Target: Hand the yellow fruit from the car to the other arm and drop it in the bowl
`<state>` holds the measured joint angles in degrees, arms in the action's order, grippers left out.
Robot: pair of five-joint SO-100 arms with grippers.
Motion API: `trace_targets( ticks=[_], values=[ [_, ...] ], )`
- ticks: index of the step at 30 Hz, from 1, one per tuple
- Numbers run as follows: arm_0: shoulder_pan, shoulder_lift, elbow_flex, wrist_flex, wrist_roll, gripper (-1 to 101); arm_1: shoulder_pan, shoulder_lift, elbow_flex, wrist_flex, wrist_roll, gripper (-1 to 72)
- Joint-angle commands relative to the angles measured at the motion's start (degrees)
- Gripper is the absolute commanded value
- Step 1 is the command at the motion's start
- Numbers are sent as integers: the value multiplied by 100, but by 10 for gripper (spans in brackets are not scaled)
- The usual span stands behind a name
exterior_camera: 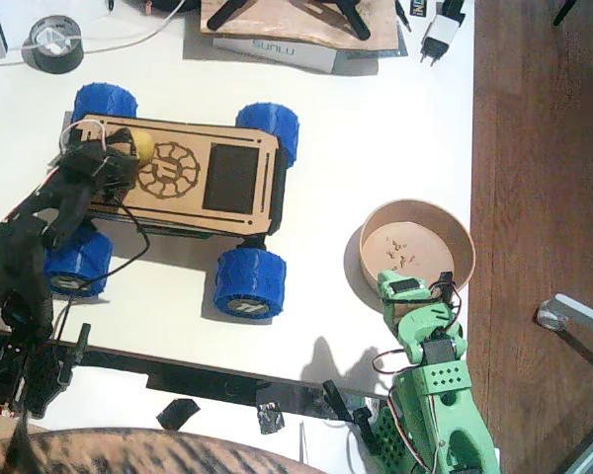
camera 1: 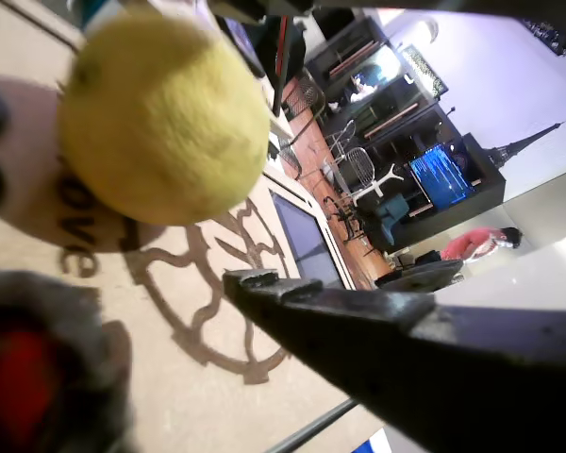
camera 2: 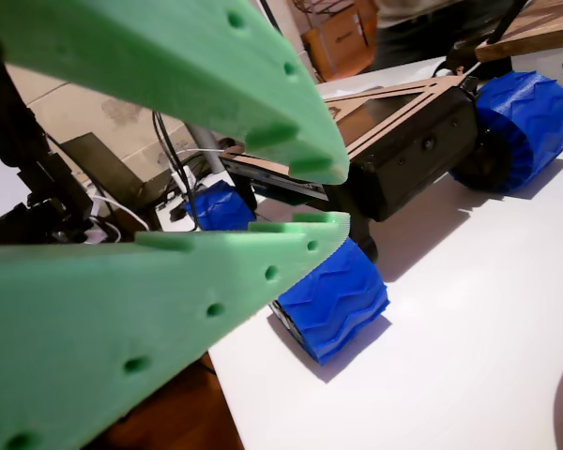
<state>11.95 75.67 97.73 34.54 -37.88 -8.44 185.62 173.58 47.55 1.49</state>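
Note:
The yellow fruit rests on the left end of the car, a light-wood rover with blue wheels. My left gripper, on the black arm, is open at the fruit. In a wrist view the yellow fruit fills the upper left above the car's engraved deck. One black finger lies just below it, with a gap between them. The green right gripper hovers at the near rim of the bowl. In a wrist view the right gripper has its jaws almost together, nothing between them, facing the car.
A black tape roll lies at the back left. A white box and a white plug sit along the back. The table ends on the right at a wooden floor. A black strip runs along the front edge.

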Motion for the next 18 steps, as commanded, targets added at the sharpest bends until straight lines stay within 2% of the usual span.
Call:
trace_targets(
  ticks=[1, 10, 13, 18],
  values=[
    [18, 53, -369, 53, 44, 348, 26, 44, -18, 26, -88, 1],
    [0, -26, -369, -62, 44, 371, 18, 44, -18, 26, -88, 1],
    [-9, -35, -369, -9, -9, 429, 18, 44, -18, 26, -88, 1],
    [-35, -44, -369, 26, -9, 469, 18, 44, -18, 26, -97, 1]
  ],
)
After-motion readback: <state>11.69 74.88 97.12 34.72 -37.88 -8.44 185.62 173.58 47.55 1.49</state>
